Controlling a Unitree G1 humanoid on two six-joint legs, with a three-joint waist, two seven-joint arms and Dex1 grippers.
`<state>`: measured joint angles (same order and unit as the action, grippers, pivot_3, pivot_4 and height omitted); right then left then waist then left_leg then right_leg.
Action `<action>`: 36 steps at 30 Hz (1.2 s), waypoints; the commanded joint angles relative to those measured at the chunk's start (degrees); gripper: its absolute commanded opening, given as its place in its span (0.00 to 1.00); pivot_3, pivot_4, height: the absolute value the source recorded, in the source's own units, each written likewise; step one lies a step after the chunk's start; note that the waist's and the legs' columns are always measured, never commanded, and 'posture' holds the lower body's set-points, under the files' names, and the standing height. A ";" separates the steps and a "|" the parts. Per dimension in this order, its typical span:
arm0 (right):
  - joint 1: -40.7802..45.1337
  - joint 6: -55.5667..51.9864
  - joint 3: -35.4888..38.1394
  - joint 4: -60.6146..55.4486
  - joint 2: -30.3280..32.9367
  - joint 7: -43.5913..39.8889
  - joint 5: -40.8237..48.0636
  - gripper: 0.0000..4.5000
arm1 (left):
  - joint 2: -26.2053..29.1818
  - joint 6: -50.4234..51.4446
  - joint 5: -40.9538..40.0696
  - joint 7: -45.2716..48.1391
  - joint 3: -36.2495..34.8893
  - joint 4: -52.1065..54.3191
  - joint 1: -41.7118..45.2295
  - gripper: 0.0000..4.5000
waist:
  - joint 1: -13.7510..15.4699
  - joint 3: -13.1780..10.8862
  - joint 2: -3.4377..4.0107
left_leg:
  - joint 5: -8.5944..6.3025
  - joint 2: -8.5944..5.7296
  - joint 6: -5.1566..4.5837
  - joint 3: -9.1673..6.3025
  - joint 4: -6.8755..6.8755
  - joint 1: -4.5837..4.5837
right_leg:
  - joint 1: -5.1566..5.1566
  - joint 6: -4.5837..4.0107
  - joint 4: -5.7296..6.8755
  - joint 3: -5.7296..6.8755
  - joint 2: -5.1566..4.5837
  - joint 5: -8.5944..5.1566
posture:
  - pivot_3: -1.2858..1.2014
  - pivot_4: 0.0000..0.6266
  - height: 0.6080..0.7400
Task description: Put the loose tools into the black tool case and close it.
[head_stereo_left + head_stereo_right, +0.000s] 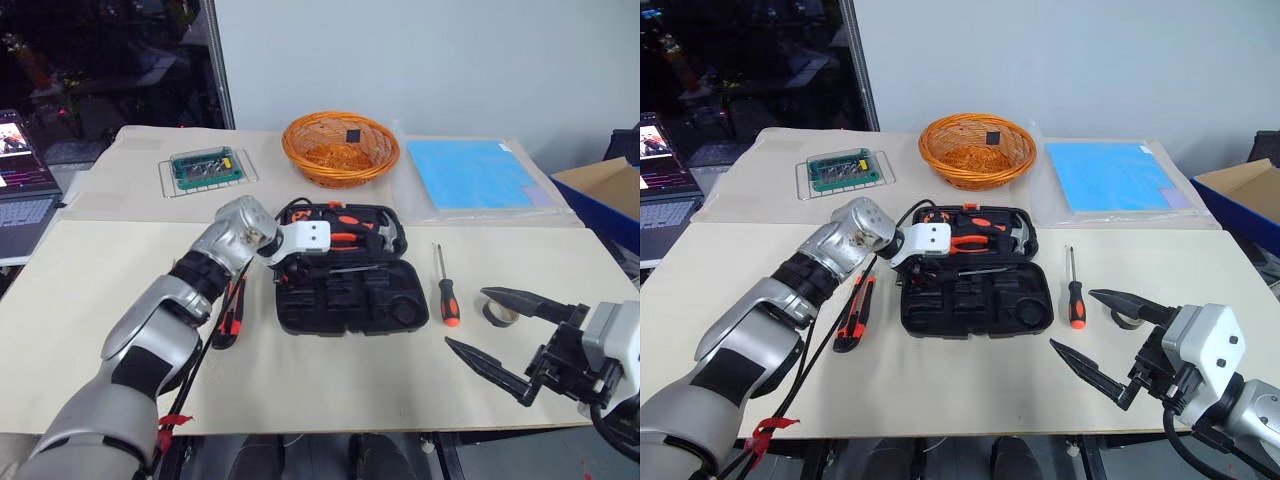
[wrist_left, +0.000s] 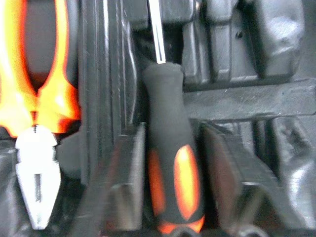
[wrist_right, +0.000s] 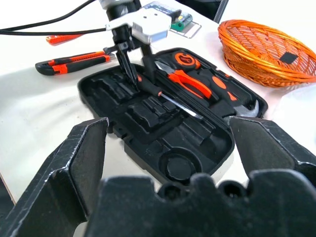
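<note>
Left gripper: fingers apart, straddling black-and-orange-handled screwdriver lying in open black moulded tool case.
Risk: screwdriver may sit proud of its recess; lid would then jam.
Right gripper: jaws wide, empty.
Outstanding: second screwdriver, grey tape roll, orange-black utility knife on table.

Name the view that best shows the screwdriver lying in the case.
The left wrist view: the screwdriver lies close up between the left gripper fingers, which stand apart from it. The right wrist view shows it smaller. In the eye views the gripper covers its handle.
</note>
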<state>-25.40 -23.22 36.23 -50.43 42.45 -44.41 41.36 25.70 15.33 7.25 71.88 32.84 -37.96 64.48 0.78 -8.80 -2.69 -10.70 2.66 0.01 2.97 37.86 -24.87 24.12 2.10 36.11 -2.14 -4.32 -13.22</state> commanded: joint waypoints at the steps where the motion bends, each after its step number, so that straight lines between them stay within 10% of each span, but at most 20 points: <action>1: 0.73 0.50 -0.01 -0.72 0.10 0.44 0.69 1.00 | 2.49 6.21 -6.59 1.92 -8.95 11.49 -1.28 0.75 | -0.11 0.00 0.00 | 0.02 0.00 -0.03 -0.01 0.00 -0.07 | 0.03 0.02 -0.01 -0.02 0.02 0.02 | 0.52 0.24 1.00; 4: 1.19 0.85 -0.34 -0.12 0.14 0.23 0.44 1.00 | 3.32 13.59 -11.12 0.97 -14.09 21.13 -5.31 0.75 | -0.55 0.01 0.03 | 0.01 0.01 -0.04 0.04 0.00 -0.09 | 0.07 0.07 -0.03 -0.13 0.01 0.05 | 0.52 0.24 1.00; 15: 2.71 1.53 -1.26 0.96 -1.54 1.61 -0.60 1.00 | -12.10 15.28 -12.48 -32.14 -26.66 31.93 -25.43 0.02 | -0.09 0.07 0.12 | 0.03 -0.11 -0.18 -0.02 0.04 0.02 | -0.07 0.54 0.02 -0.25 0.02 0.28 | 0.52 0.24 1.00; 29: 0.84 0.77 -0.42 -0.18 -1.65 1.24 -1.33 1.00 | -6.84 11.48 2.06 -33.85 -8.20 22.20 -31.25 0.02 | -0.66 0.71 0.39 | -0.17 -0.05 -0.05 0.09 -0.04 1.16 | -1.18 0.06 -0.17 -0.26 -0.03 -0.09 | 0.52 0.24 1.00; 36: 0.08 0.72 -0.52 -0.57 -2.65 2.46 0.03 1.00 | -10.54 6.85 -12.65 -33.45 -23.94 30.01 -29.91 0.02 | -0.87 0.95 0.78 | -0.44 -0.01 0.30 0.08 -0.08 1.57 | -1.48 0.05 -0.21 -0.24 -0.07 -0.15 | 0.52 0.24 1.00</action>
<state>-25.57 -23.15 34.43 -49.49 40.26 -42.49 39.70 16.38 21.33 2.94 36.71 16.12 -14.09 35.11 -0.09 -7.85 -1.90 -11.13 2.65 0.30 3.05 37.78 -23.33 22.66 2.16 35.91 -2.38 -4.39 -13.37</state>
